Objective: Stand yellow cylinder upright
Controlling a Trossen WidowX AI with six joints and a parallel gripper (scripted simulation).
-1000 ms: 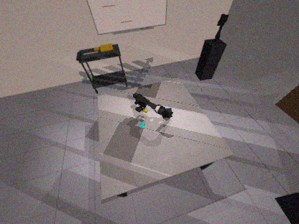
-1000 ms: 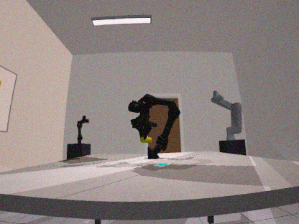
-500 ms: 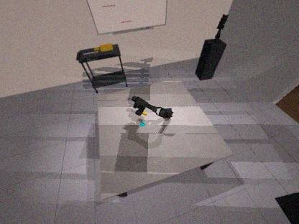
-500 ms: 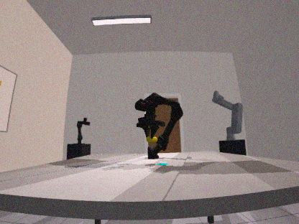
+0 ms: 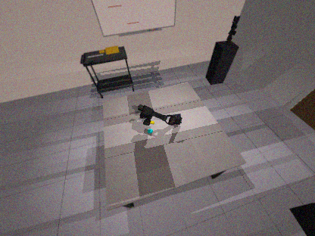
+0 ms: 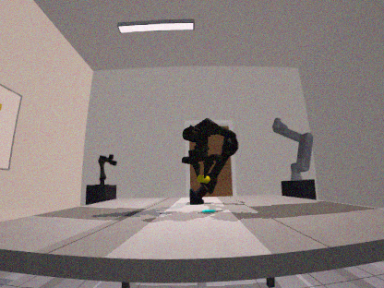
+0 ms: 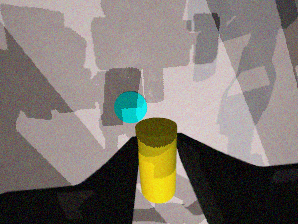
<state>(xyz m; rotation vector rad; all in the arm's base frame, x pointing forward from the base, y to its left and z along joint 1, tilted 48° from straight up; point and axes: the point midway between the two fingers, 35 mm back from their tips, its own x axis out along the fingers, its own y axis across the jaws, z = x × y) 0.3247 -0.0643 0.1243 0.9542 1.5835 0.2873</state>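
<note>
The yellow tall cylinder (image 5: 152, 122) (image 6: 203, 179) (image 7: 158, 175) is held in the air above the table. It looks closer to lying than upright in the exterior view; its exact tilt is hard to tell. My gripper (image 7: 156, 139) is shut on it, with one black finger on each side. The cyan circle (image 5: 150, 131) (image 6: 209, 210) (image 7: 130, 107) lies flat on the table and nothing stands on it. In the wrist view it shows just beyond the cylinder's far end, a little to the left. The contact areas of the fingers are partly hidden.
The table (image 5: 197, 151) (image 6: 185, 240) carries the arm's base (image 5: 175, 119) and patchy shadows. Off the table are a black shelf cart (image 5: 104, 57), a black pedestal (image 5: 220, 62) with a small arm, and a grey arm (image 6: 302, 152) on another pedestal.
</note>
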